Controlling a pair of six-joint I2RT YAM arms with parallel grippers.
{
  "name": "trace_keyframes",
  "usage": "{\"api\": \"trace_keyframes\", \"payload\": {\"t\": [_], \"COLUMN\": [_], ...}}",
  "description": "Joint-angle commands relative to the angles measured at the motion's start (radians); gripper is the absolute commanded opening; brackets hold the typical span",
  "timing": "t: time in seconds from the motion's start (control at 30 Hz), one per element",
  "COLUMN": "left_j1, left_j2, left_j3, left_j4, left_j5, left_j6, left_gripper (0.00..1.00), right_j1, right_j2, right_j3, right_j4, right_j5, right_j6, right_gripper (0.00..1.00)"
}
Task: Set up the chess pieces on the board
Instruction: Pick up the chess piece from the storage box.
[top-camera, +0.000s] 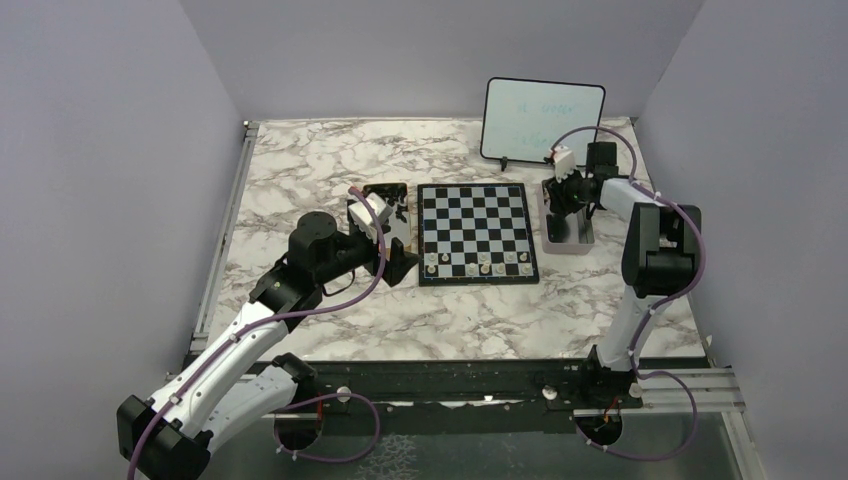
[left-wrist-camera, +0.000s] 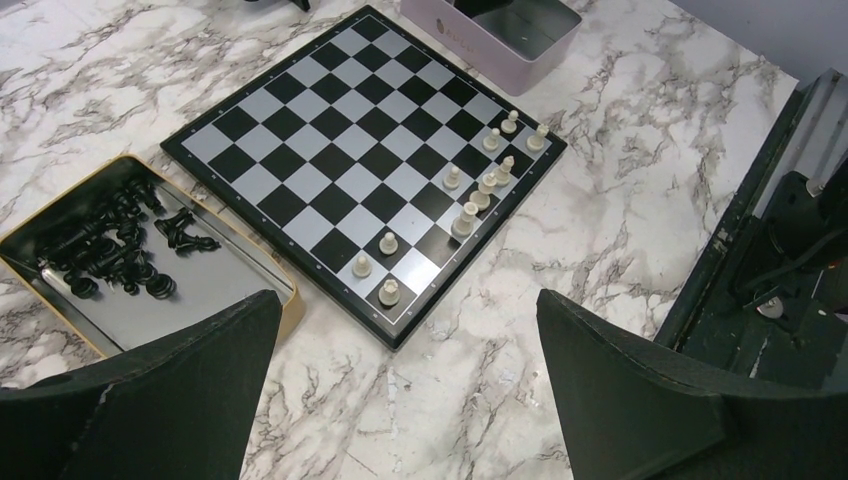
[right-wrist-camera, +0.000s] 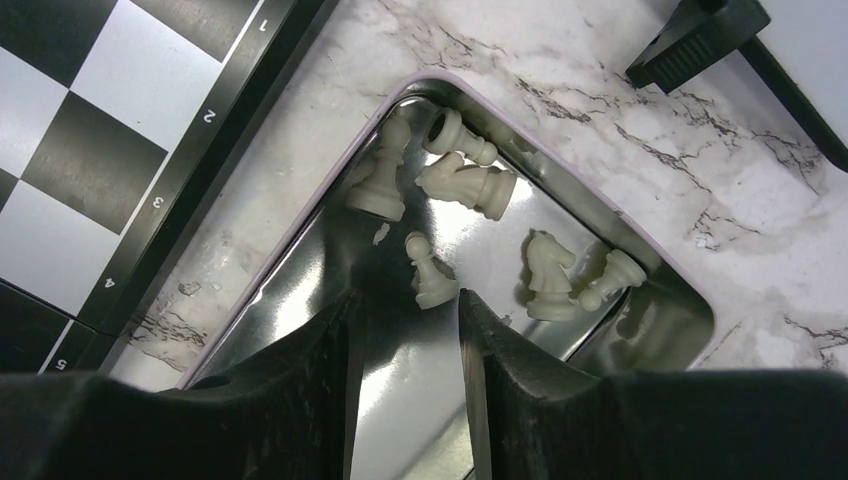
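Note:
The chessboard (top-camera: 470, 215) lies mid-table, with several cream-white pieces (top-camera: 470, 265) on its two nearest rows; they also show in the left wrist view (left-wrist-camera: 468, 215). My left gripper (top-camera: 395, 262) hangs wide open and empty over the marble at the board's near left corner (left-wrist-camera: 407, 300). My right gripper (top-camera: 565, 205) reaches down into the pink-rimmed metal tray (right-wrist-camera: 300, 225) right of the board. It is open by a narrow gap (right-wrist-camera: 407, 298), with nothing between its fingers. A white pawn (right-wrist-camera: 430, 275) lies just past its fingertips. Several more white pieces, a knight (right-wrist-camera: 548, 275) among them, lie in the tray.
A gold-rimmed tray (left-wrist-camera: 290, 300) with several black pieces (left-wrist-camera: 120, 245) sits left of the board (left-wrist-camera: 330, 130). An upright whiteboard (top-camera: 543, 120) stands at the back right, and its black foot (right-wrist-camera: 700, 40) is just beyond the pink tray. Grey walls enclose the table.

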Motion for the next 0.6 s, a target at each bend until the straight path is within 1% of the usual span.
{"api": "trace_keyframes", "payload": {"t": [0.0,0.2,0.47,0.57], "left_j1": [0.000,0.000,0.000,0.001], "left_j2": [-0.008,-0.012,-0.013,-0.011], "left_j3": [-0.010,-0.009,-0.010,-0.009], "left_j4": [0.027,0.023,0.023,0.023], "left_j5": [0.030,0.039,0.039,0.040], "left_j6": [0.013,0.015,0.017,0.017], "left_gripper": [0.99,0.99,0.99,0.99], "right_j1": [-0.003,-0.003,-0.003,-0.002], "right_j2": [0.036,0.046,0.066,0.073], "right_j3": [0.008,0.010,0.020,0.022], "right_j4": [0.018,0.014,0.016,0.010], "right_j5": [-0.041,-0.043,-0.047,-0.044], "right_j6": [-0.023,-0.042,-0.058,-0.060], "right_gripper": [0.44,0.44,0.47,0.44]}}
